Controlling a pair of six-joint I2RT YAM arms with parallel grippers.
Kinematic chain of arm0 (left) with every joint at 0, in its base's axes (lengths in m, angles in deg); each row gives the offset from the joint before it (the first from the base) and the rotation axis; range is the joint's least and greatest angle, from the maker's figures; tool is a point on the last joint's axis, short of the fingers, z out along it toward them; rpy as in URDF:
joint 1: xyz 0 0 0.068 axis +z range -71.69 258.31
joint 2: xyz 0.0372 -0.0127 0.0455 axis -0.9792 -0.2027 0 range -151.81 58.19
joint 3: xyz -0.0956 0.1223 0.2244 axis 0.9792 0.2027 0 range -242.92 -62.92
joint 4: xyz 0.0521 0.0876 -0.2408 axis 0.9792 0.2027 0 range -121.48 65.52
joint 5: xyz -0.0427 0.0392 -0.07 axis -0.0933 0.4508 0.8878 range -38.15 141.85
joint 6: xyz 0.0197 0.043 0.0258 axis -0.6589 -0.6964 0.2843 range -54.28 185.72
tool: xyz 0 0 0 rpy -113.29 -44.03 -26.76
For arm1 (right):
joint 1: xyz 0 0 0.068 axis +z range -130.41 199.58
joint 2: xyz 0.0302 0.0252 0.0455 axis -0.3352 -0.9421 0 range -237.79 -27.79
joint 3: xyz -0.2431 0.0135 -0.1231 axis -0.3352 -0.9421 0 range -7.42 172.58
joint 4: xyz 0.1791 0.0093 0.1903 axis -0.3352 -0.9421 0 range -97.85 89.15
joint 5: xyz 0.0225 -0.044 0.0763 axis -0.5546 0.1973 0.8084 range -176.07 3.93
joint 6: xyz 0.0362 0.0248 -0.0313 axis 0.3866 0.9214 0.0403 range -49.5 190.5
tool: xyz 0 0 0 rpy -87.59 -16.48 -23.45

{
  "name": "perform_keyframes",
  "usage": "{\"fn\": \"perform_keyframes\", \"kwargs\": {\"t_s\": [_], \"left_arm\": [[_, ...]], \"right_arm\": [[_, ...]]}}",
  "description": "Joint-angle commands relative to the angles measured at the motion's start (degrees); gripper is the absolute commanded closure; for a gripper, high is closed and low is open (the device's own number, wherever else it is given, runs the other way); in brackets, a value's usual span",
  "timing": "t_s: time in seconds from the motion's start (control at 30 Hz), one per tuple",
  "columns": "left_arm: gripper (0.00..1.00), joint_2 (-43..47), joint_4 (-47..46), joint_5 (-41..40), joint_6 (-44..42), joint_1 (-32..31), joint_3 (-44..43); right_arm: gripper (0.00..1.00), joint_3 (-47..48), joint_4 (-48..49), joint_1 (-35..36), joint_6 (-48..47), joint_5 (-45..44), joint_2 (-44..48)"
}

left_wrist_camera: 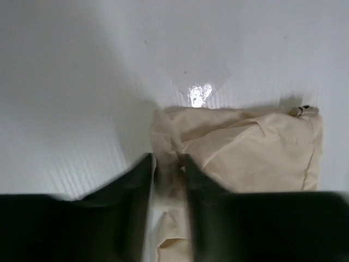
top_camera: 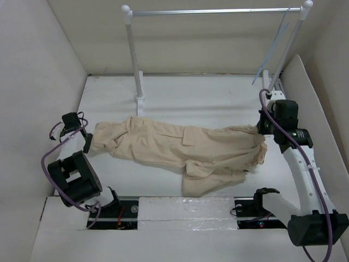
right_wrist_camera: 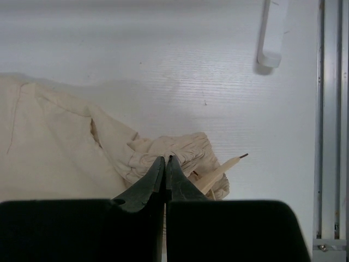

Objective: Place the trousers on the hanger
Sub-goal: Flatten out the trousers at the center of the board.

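Observation:
The beige trousers (top_camera: 180,147) lie stretched across the table from left to right. My left gripper (top_camera: 87,143) is at their left end. In the left wrist view it (left_wrist_camera: 169,164) is partly open around a fold of the trouser cloth (left_wrist_camera: 251,153). My right gripper (top_camera: 260,131) is at their right end. In the right wrist view it (right_wrist_camera: 165,159) is shut, its tips pinching the gathered waistband (right_wrist_camera: 180,147), with a pale drawstring tip (right_wrist_camera: 226,165) sticking out beside it. The pale blue wire hanger (top_camera: 275,46) hangs from the right end of the rack's bar.
A rack with white posts (top_camera: 133,60) and a silver bar (top_camera: 212,11) stands at the back of the table. Its right post foot (right_wrist_camera: 271,33) and a metal rail (right_wrist_camera: 330,125) lie just beyond my right gripper. White walls close in both sides.

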Motion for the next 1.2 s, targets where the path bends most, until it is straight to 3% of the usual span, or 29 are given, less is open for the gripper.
{"fn": "perform_keyframes", "kwargs": {"t_s": [0.0, 0.07, 0.1, 0.13, 0.27, 0.47, 0.53, 0.77, 0.83, 0.9, 0.93, 0.97, 1.17], "left_arm": [[0.59, 0.47, -0.28, 2.69, -3.78, -0.64, -5.89], [0.37, 3.72, -0.45, -0.55, -7.55, -2.3, -10.2], [0.34, 5.39, -0.62, -1.78, -8.61, -3.18, -11.61], [0.34, 8.89, -0.8, -5.62, -11.06, -5.72, -14.23], [0.34, 6.22, -0.28, -6.53, -13.54, -9.51, -15.75], [0.32, -14.25, 5.43, -8.81, -17.06, -21.11, -25.58], [0.3, -20.33, 7.63, -11.37, -16.36, -21.83, -30.15], [0.34, -30.95, 7.9, -8.91, -14.51, -20.68, -35.08], [0.36, -32.99, 9.39, -9.26, -13.37, -19.37, -36.76], [0.48, -34.75, 9.57, -11.09, -13.11, -19.36, -36.93], [0.65, -34.93, 9.57, -11.63, -12.32, -19.36, -36.85], [0.98, -35.11, 9.4, -11.98, -11.88, -19.36, -36.76], [1.0, -27.57, 8.34, -15.06, -9.59, -19.36, -39.65]], "right_arm": [[1.0, -0.62, 4.48, -1.61, -0.76, -0.01, 0.39], [1.0, -0.54, 4.39, -1.61, -0.59, 2.79, 0.66], [1.0, -0.8, 4.31, -1.61, -0.41, 3.5, 0.83], [1.0, -1.49, 5.0, -1.61, -0.24, 5.33, 1.79], [1.0, -3.78, 6.94, -1.61, -0.23, 8.59, 2.42], [1.0, -4.67, 8.0, -1.61, -0.58, 10.27, 1.28], [1.0, -3.88, 7.56, -1.61, -0.85, 10.1, 0.92], [1.0, -2.65, 7.82, -2.66, -0.94, 9.57, -0.48], [1.0, -2.38, 7.91, -2.66, -0.85, 9.65, -1.01], [1.0, -2.2, 7.91, -2.66, -0.94, 9.31, -1.19], [1.0, -2.29, 8.0, -2.66, -0.85, 9.04, -1.27], [1.0, -2.47, 8.17, -2.66, -0.85, 8.69, -1.45], [1.0, -4.14, 12.99, -8.71, 0.03, 9.39, -4.87]]}}
